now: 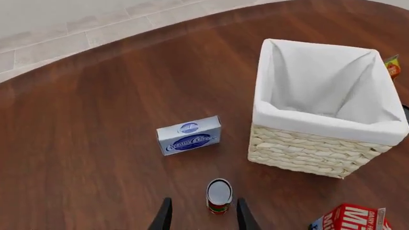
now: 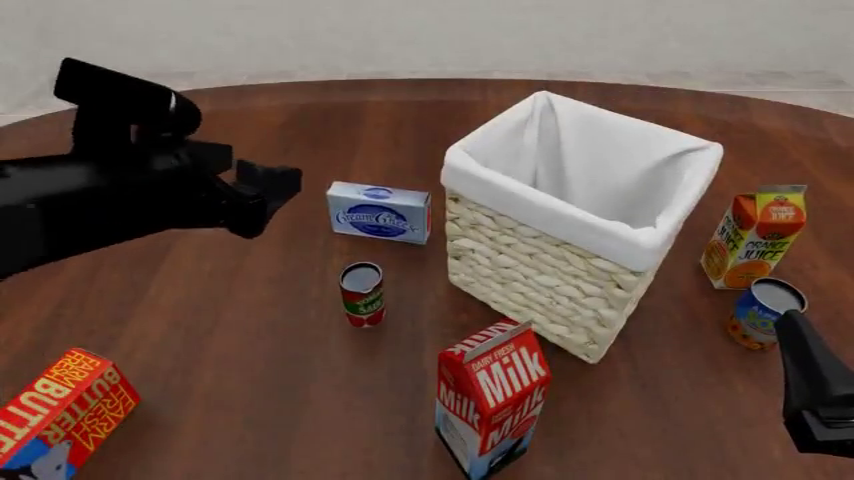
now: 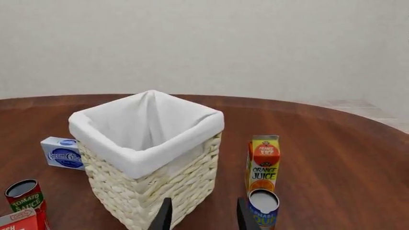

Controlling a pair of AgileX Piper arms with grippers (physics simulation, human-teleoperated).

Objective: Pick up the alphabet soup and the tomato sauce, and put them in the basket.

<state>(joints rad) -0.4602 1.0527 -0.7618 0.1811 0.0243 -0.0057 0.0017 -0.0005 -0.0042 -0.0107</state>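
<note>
Neither can is in the basket (image 2: pixel 627 245) yet, and both arms look set to begin their picks. The tomato sauce (image 2: pixel 362 293) stands upright on the counter (image 2: pixel 214 330), between the cream cheese box (image 2: pixel 379 212) and the milk carton (image 2: pixel 493 408), a little apart from the basket's near-left wall. In the left wrist view the left hand (image 1: pixel 202 215) is spread wide and holds nothing, with the can's pale top sitting between the finger lines but ahead of the tips, so the sensible move is to descend straight along this line, keeping the can centred, and close low on the label rather than on the rim. The alphabet soup (image 2: pixel 763 312) stands on the basket's right, just in front of the orange juice carton (image 2: pixel 755 238). The right hand (image 3: pixel 202 213) is also open and empty, but it is aimed at the basket's wicker corner, with the soup off to one side of the fingers; it should shift sideways toward the can before dropping, and approach so the fingers do not nudge the juice carton behind. The soup can is wide, so the fingers need their full spread.
</note>
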